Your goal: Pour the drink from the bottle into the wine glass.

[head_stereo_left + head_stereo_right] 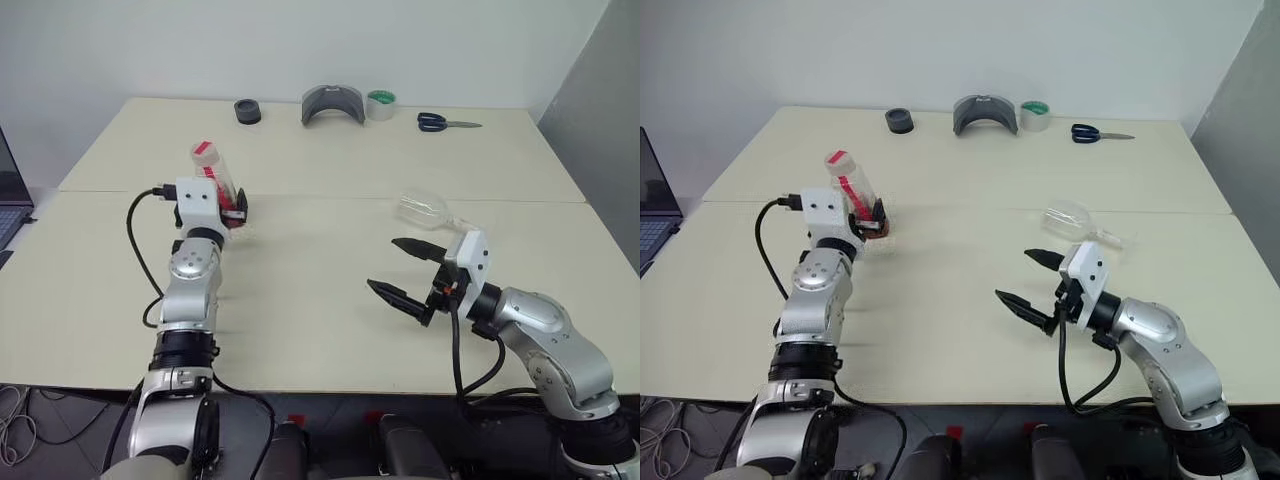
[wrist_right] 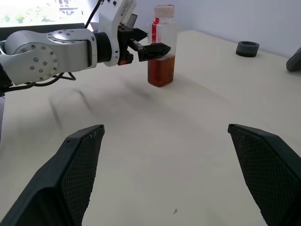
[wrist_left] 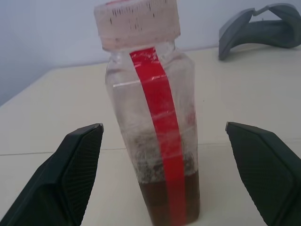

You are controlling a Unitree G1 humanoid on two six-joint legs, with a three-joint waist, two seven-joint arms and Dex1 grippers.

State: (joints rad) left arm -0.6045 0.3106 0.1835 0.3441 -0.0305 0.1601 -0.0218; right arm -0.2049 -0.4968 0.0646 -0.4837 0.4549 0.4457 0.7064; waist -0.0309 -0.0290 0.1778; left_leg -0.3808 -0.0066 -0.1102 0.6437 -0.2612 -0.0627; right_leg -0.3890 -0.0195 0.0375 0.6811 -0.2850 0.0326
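The bottle [image 1: 214,172] stands upright on the left half of the table, clear plastic with a red strip and a pinkish cap. The amber drink [image 3: 153,202] fills only its bottom part. My left gripper [image 1: 236,208] is open, one finger [image 3: 75,165] on each side of the bottle's lower body, with gaps between both fingers and the plastic. The wine glass [image 1: 424,208] appears to lie on its side right of centre, stem towards the right. Just in front of it, my right gripper [image 1: 385,264] is open and empty, pointing left towards the bottle [image 2: 161,47].
Along the table's far edge are a black round piece [image 1: 247,111], a grey curved holder [image 1: 333,103], a green tape roll [image 1: 380,104] and blue-handled scissors [image 1: 447,123]. A laptop [image 1: 10,205] sits past the table's left edge. A seam crosses the table [image 1: 320,330].
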